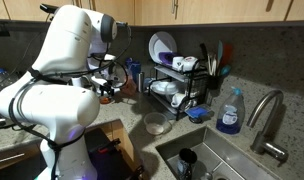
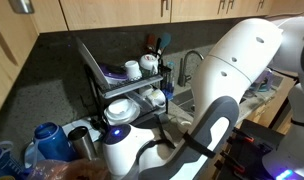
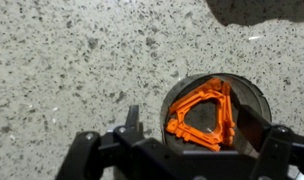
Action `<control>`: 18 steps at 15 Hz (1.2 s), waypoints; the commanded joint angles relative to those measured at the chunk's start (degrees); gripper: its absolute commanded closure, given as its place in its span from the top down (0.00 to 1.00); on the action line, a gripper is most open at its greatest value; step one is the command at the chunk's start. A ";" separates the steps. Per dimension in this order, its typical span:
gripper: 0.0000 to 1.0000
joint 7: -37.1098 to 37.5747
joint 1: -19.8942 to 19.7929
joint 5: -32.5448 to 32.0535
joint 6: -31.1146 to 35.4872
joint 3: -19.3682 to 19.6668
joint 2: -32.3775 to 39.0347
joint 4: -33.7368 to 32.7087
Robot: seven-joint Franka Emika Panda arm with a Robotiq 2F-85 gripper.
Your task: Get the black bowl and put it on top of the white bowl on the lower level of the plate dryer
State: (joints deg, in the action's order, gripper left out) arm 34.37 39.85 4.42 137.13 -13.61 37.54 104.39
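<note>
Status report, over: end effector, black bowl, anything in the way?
End effector open, above black bowl. Bowl on counter, not gripped. Orange piece sits inside it.

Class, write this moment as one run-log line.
stage: pre-grasp | pincer: open, over black bowl | bowl: on speckled counter, orange pieces inside | held: nothing

Both exterior views toward plate dryer (image 1: 178, 78)

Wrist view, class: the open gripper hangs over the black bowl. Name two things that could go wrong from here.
1. An orange piece lies inside the black bowl. The gripper may catch on it, or it may spill on lifting.
2. The white bowl sits under the loaded upper tier of the plate dryer, so the black bowl may knock the wires.
</note>
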 commanded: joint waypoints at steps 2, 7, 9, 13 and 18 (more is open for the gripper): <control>1.00 3.80 2.78 -0.23 -1.94 3.09 3.71 -4.45; 1.00 5.44 3.82 -0.03 -2.09 4.27 5.97 -6.02; 0.98 6.02 4.17 -0.19 -2.01 4.51 5.98 -5.99; 0.58 6.87 4.91 -0.68 -2.21 5.31 5.32 -5.81; 0.22 6.95 5.43 -0.63 -2.58 5.63 5.24 -6.26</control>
State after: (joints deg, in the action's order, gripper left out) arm 38.82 44.06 4.42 136.38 -9.06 43.17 98.51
